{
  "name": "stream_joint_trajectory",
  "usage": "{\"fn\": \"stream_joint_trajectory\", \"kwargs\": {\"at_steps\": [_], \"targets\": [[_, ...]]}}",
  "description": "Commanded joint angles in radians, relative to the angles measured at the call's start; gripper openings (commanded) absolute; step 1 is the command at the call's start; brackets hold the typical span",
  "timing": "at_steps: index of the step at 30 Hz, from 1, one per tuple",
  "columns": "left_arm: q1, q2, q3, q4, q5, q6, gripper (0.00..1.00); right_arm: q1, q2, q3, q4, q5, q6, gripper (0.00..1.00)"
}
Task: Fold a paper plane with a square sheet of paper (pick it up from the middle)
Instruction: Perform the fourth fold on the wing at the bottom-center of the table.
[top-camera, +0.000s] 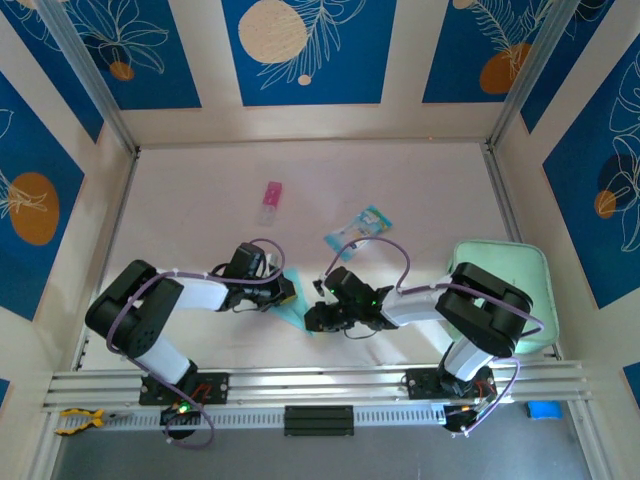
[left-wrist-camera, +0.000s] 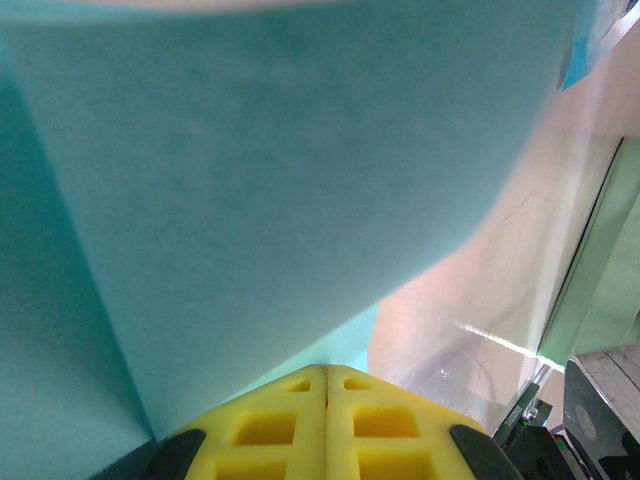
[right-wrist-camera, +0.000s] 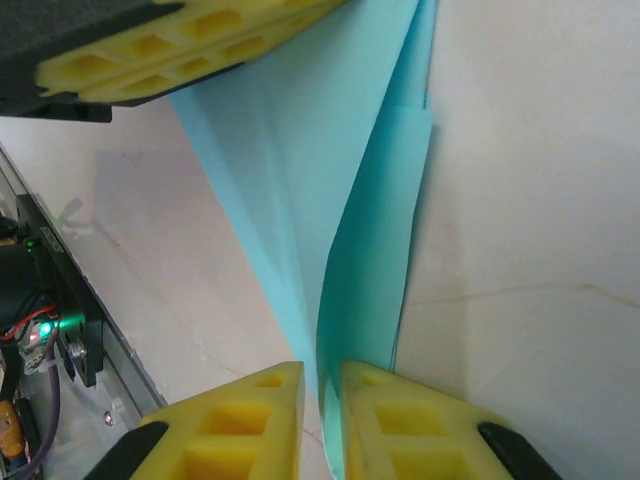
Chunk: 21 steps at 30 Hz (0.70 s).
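Note:
The square sheet of paper (top-camera: 296, 311) is light blue and folded into a slim pointed dart, the paper plane, lying low over the table between my two grippers. My left gripper (top-camera: 284, 293) is shut on one end. In the left wrist view its yellow pads (left-wrist-camera: 300, 420) press together at the gripper's tip (left-wrist-camera: 327, 374), and the paper (left-wrist-camera: 250, 180) spreads out ahead. In the right wrist view the paper (right-wrist-camera: 300, 150) runs from the left gripper's fingers (right-wrist-camera: 190, 45) down into my right gripper (right-wrist-camera: 322, 378). The right jaws stand slightly open, with the paper's edge in the narrow gap.
A teal-and-clear packet (top-camera: 358, 230) and a small pink object (top-camera: 271, 196) lie farther back on the table. A mint-green pad (top-camera: 510, 290) sits at the right, under the right arm. The metal rail (top-camera: 320, 385) runs along the near edge.

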Motion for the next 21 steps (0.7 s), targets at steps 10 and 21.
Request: {"fn": "stream_joint_trajectory", "kwargs": {"at_steps": [10, 21], "targets": [[-0.002, 0.011, -0.022, -0.040, -0.027, 0.007, 0.00, 0.025, 0.018, 0.020, -0.185, 0.029, -0.052, 0.11], [-0.003, 0.012, -0.022, -0.039, -0.025, 0.009, 0.00, 0.020, -0.029, -0.003, -0.201, 0.031, -0.052, 0.17]]}}
